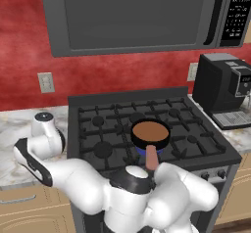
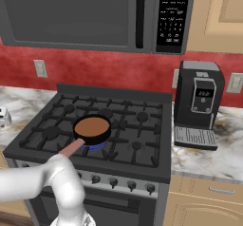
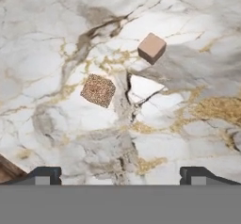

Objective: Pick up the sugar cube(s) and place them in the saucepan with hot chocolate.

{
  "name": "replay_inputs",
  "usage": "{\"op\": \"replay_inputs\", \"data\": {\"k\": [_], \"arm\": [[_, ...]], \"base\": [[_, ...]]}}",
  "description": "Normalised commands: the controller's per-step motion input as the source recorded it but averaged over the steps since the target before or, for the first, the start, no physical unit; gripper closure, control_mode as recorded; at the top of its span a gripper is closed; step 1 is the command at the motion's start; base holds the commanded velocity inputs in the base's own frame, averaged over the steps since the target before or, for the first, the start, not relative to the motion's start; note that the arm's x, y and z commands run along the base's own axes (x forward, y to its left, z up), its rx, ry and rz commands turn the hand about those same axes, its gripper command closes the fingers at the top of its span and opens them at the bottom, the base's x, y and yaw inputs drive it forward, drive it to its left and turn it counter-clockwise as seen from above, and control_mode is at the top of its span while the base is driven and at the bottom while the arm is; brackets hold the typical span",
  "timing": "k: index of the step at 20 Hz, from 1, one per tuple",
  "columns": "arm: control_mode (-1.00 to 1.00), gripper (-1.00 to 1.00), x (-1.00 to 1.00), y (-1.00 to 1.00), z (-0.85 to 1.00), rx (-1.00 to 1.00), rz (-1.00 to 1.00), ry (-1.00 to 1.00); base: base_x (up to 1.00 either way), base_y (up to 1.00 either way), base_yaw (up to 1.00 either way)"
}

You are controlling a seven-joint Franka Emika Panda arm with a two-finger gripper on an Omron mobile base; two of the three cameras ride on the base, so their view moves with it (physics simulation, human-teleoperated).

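In the hand view, two sugar cubes lie on the white marble counter. A brown-speckled one [image 3: 98, 90] sits left of centre and a smoother tan one [image 3: 151, 47] further up to the right, a short gap between them. My gripper [image 3: 120, 175] hovers over the counter, open, its dark fingertips [image 3: 44, 173] wide apart with nothing between them and both cubes ahead of them. The saucepan with hot chocolate [image 1: 150, 133] [image 2: 92, 127] stands on a front burner of the stove, its pinkish handle pointing toward the stove's front. My arm reaches left over the counter beside the stove.
The black gas stove [image 1: 112, 124] [image 2: 137, 135] has raised grates. A black coffee machine [image 1: 225, 87] [image 2: 198, 104] stands on the counter to its right. A microwave [image 1: 142, 14] hangs overhead. A wall outlet [image 1: 46, 82] sits above the left counter.
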Motion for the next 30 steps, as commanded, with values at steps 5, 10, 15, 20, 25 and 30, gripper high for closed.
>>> {"op": "replay_inputs", "data": {"k": [5, 10, 15, 20, 25, 30], "arm": [[-1.00, -1.00, 0.14, 0.33, -0.15, -0.01, 0.00, 0.01], [-1.00, -1.00, 0.21, 0.36, 0.00, -0.07, 0.00, 0.00], [-1.00, -1.00, 0.27, 0.07, 0.00, -0.08, 0.00, 0.00], [-1.00, -1.00, 0.25, 0.00, -0.06, -0.01, 0.00, 0.00], [-1.00, -1.00, 0.12, 0.03, -0.23, 0.00, 0.00, 0.06], [-1.00, -1.00, 0.00, 0.00, -0.16, 0.00, 0.00, 0.06]], "base": [[0.00, 0.00, 0.00], [0.00, 0.00, 0.00], [0.00, 0.00, 0.00], [0.00, 0.00, 0.00], [0.00, 0.00, 0.00], [0.00, 0.00, 0.00]]}}
